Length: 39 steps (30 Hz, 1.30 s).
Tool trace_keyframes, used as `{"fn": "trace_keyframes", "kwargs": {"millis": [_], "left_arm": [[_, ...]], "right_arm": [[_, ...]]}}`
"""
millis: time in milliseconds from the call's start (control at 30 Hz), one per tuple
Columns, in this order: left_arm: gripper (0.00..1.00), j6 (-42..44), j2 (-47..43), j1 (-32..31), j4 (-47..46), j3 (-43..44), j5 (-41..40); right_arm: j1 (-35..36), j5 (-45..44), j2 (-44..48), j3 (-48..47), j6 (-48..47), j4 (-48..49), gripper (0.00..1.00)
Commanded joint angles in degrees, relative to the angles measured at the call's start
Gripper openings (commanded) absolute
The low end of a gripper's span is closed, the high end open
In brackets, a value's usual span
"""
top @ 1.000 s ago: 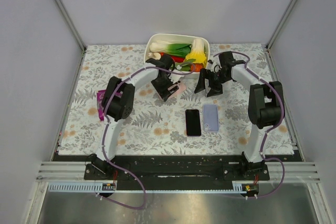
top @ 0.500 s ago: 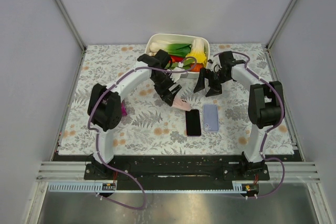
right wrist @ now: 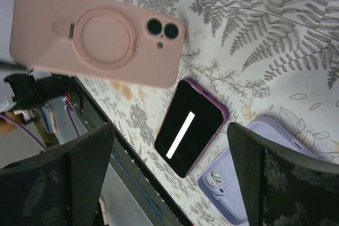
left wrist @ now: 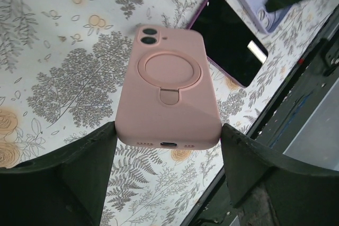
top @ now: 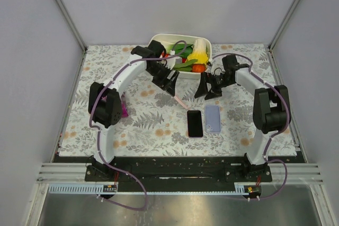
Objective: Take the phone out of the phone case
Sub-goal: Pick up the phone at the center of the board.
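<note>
Lift and roll, left arm, over the last second. The pink phone case (left wrist: 168,78) showed its broad face to the overhead camera a moment ago. Now that camera gets only a thin edge (top: 178,99), so I have turned it on its side. I have also drawn my left gripper (left wrist: 168,130) back a little, away from the dark phone (top: 195,124) on the table.

- **Left grip:** both fingers are clamped across the width of the case at its charging-port end. The case hangs clear of the table, straight out ahead of my tips.
- **Right gripper:** my right gripper (right wrist: 168,126) has barely shifted. Its fingers are spread wide with nothing between them. The case floats just beyond and to one side of its tips.

**Reading for the task:** the case is up and offered to the free hand, but nothing has been parted yet. Lenses sit in the camera cutout, so I take the phone to be seated inside. The screen side is hidden in all views.

**Orientation:**
- The long axis runs directly away from my left fingers, with the port end in the grip and the camera end farthest out.
- From above it slants from my left gripper toward the dark phone.
- The back, with its ring stand, faces both wrist cameras.

**Underneath, past my left tips:** the dark phone lies screen up, with a lavender case (top: 212,118) just beside it. Neither is touched.
</note>
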State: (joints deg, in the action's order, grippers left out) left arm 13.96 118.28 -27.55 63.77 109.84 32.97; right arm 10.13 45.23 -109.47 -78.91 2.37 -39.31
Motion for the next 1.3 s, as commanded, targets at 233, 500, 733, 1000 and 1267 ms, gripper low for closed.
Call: {"fn": "trace_keyframes", "kwargs": {"millis": [233, 500, 733, 1000, 1267], "left_arm": [[0.0, -7.62, 0.2, 3.12, 1.71, 1.95, 7.46], [0.0, -8.51, 0.72, 3.38, 1.89, 2.04, 7.55], [0.0, -8.86, 1.34, 4.0, 1.98, 1.95, 8.78], [0.0, -9.03, 1.78, 5.05, 2.15, 1.61, 10.1], [0.0, -8.77, 2.31, 6.54, 2.15, 1.08, 12.64]], "right_arm": [[7.96, -4.78, 15.77, 6.31, -21.44, 7.82, 0.98], [16.05, -17.89, 16.92, 9.65, -26.45, 15.75, 0.97], [20.27, -24.92, 18.33, 15.28, -29.26, 22.34, 0.96], [23.26, -26.95, 16.84, 16.51, -30.14, 26.12, 0.94], [25.73, -28.79, 13.67, 15.29, -31.37, 27.44, 0.86]]}}
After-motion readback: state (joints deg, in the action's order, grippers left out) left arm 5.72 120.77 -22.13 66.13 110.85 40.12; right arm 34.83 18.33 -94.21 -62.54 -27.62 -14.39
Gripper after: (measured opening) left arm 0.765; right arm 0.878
